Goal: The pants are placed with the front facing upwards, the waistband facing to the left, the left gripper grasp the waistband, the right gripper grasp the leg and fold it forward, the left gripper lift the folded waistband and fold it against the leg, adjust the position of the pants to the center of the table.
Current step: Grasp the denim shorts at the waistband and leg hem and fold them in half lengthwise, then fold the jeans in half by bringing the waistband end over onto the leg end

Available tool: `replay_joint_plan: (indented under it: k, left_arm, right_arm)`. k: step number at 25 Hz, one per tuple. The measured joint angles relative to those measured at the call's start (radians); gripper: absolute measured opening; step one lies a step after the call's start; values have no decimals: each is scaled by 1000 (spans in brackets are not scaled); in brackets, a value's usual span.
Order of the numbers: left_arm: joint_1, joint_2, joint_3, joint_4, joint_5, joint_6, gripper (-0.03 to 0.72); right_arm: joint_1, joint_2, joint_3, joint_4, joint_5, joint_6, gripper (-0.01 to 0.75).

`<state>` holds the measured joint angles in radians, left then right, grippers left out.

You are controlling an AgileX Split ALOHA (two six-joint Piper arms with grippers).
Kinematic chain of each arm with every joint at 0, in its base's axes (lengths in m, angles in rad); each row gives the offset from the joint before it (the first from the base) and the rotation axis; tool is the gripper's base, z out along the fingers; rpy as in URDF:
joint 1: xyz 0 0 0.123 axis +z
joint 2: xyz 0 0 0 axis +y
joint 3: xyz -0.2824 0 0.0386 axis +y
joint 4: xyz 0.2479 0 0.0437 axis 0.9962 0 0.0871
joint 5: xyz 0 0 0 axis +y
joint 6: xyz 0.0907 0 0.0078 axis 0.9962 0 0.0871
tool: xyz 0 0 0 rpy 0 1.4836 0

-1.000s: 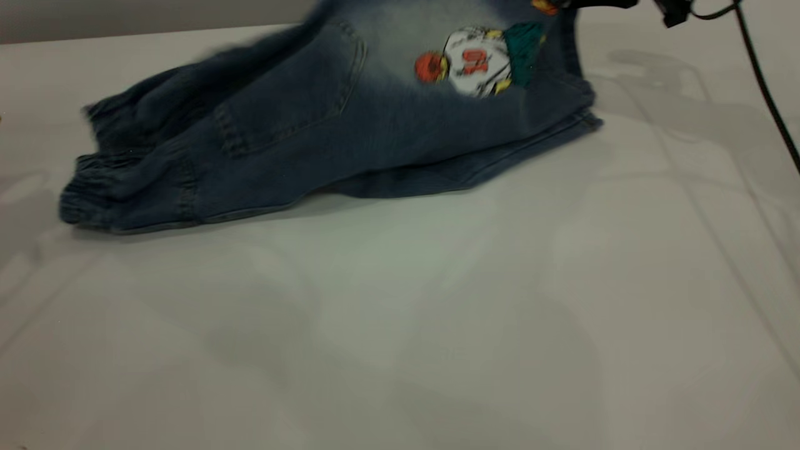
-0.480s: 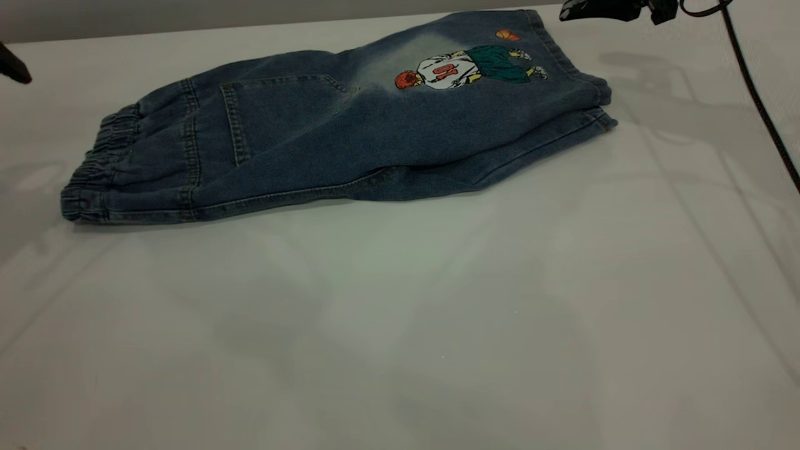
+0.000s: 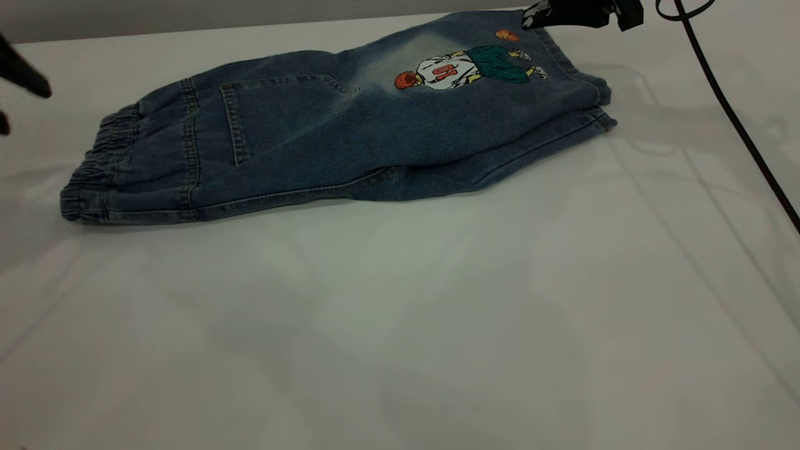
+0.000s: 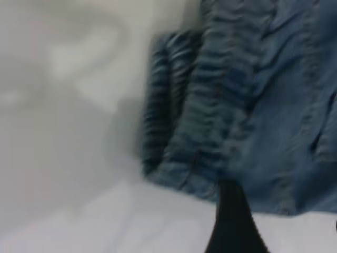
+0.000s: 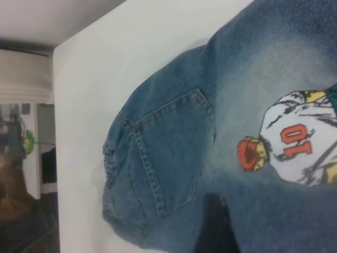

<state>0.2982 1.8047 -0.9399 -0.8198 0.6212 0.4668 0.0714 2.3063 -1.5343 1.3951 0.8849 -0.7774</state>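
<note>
The pants (image 3: pixel 350 131) lie flat on the tabletop (image 3: pixel 437 312), already doubled lengthwise so one leg (image 3: pixel 500 94) rests on the other, the cartoon number-10 print (image 3: pixel 465 67) and the patch pocket (image 3: pixel 281 115) facing up. Their long axis runs across the exterior view: the gathered waistband (image 3: pixel 100 169) at that view's left end, the stitched hems at its right end, towards the far edge.

The left pincer (image 3: pixel 22 78) sits at the exterior view's left border, just beyond the waistband and clear of the cloth. Two dark tips show there with a gap between them, so its jaws look apart and empty. Its wrist view looks onto the ruched band (image 4: pixel 210 105), with one black finger (image 4: pixel 231 221) in the foreground close to the denim edge.

The right pincer (image 3: pixel 581 12) hangs over the hem end at the far right corner of the pants, its thin black cable (image 3: pixel 725 100) trailing off across the tabletop. I cannot tell whether its jaws are parted or together; no cloth appears lifted by it.

Judging by the layout, the lengthwise fold is done and the waistband-to-leg fold comes next. That move turns on the waistband lying directly towards the pants' centre from the left pincer, which is far the nearer arm; the band must travel along the long axis towards the hems.
</note>
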Motion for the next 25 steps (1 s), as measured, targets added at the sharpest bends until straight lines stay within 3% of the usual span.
replay_joint_plan:
  k: [5,10,20,25]
  left_arm:
    - [130,15,0,85,157,-10,412]
    - [234,65,1,7,257,105,412]
    - [226,270,0,-247,280,310,412]
    - [226,308,0,-257,244,381,414]
  right_arm:
    - [0,0,0,-35,3,0,438]
    - [0,0,0,-38,0,-12,438]
    - [0,0,0,-43,-11,-17,438]
    - [0,0,0,-55,-12,-19,438]
